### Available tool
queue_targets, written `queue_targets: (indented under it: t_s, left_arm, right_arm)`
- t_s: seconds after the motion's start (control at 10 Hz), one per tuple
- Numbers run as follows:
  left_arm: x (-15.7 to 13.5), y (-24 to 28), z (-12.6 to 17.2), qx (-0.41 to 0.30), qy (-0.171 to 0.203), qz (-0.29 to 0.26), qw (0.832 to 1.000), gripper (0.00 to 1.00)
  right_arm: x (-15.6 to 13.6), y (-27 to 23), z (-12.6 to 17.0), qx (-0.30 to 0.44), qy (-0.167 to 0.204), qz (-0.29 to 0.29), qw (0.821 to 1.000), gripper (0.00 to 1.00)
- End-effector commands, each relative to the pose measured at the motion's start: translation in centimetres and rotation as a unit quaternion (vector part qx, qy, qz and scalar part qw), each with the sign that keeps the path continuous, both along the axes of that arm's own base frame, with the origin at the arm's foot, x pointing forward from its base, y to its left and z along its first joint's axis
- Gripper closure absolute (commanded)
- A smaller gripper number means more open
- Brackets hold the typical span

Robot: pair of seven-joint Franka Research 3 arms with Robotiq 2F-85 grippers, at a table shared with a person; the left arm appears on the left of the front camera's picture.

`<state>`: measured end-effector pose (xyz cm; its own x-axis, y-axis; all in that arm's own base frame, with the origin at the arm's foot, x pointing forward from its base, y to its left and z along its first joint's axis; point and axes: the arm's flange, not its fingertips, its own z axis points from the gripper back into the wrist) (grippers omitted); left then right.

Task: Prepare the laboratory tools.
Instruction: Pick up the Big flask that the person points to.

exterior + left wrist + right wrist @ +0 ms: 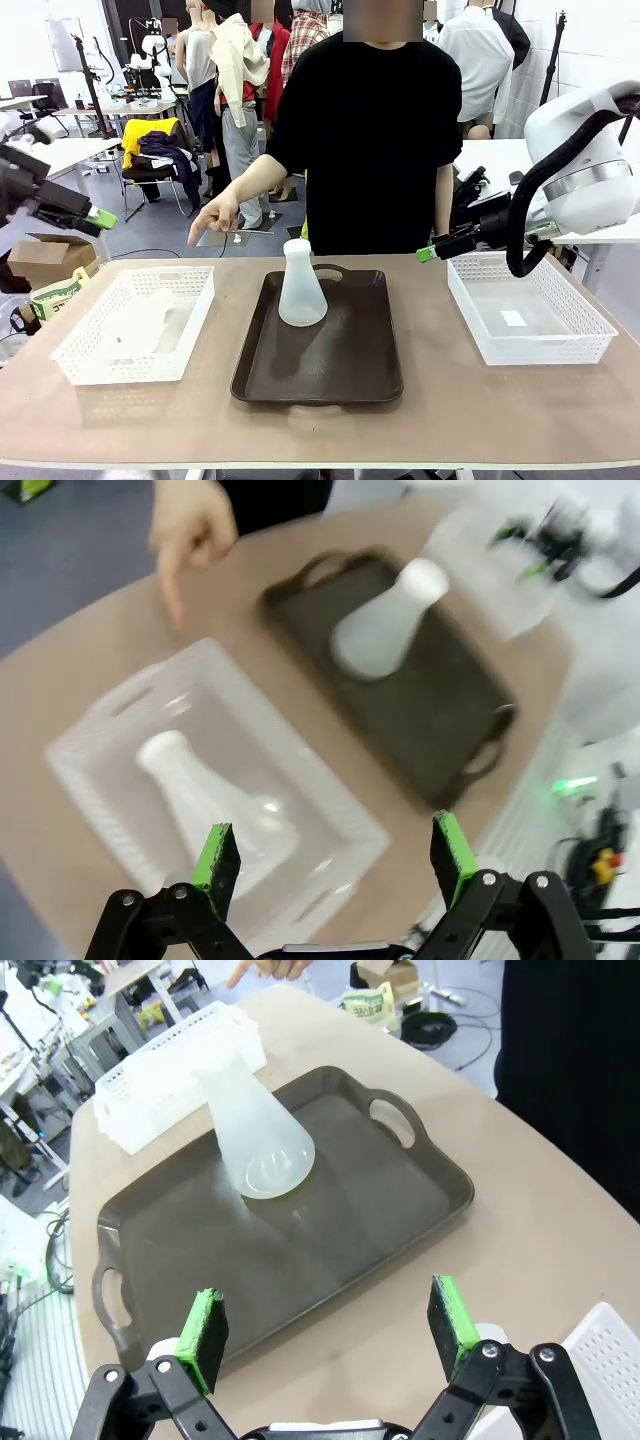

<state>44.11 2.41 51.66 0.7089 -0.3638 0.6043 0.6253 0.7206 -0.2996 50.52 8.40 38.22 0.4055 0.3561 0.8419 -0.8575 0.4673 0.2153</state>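
Beige tabletop (450, 410) carries a dark brown tray (340, 375) at its middle, with one frosted flask (301, 285) standing upright near the tray's far end. A white basket (120, 368) on the left holds the second flask (205, 800), lying on its side; another basket (545, 352) sits at the right. Both arms hang above the table's sides. The left gripper (335, 855) and right gripper (330, 1330) are spread wide and hold nothing. Beyond them a person's hand (215, 215) points down toward the left basket. A chair (150, 160) draped with clothes stands behind.
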Motion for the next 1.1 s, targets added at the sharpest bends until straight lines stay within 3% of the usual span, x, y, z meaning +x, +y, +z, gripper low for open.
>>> queue_targets:
  t_s: [0.0,0.2,0.4,0.6,0.8,1.0]
  left_arm:
    - [3.3,-2.8,-2.3,0.2,0.047,0.007,0.979,0.0]
    - [5.9,-6.1,-4.6,0.276,0.058,0.026,0.959,0.0]
    - [8.4,-8.5,-7.6,0.305,0.117,0.07,0.942,0.0]
    - [10.4,-10.0,-10.3,0.308,0.129,0.13,0.934,0.0]
    - [12.4,-10.0,-12.2,0.257,0.147,0.172,0.939,0.0]
    - [13.9,-9.3,-13.6,0.234,0.183,0.201,0.933,0.0]
  right_arm:
    - [0.0,-0.1,0.0,-0.003,0.003,0.0,1.0,0.0]
    - [0.0,-0.1,0.0,-0.003,0.003,0.0,1.0,0.0]
    - [0.0,-0.1,0.0,-0.003,0.003,0.0,1.0,0.0]
    - [0.0,-0.1,0.0,-0.003,0.003,0.0,1.0,0.0]
    - [0.0,-0.1,0.0,-0.003,0.003,0.0,1.0,0.0]
    - [0.0,-0.1,0.0,-0.003,0.003,0.0,1.0,0.0]
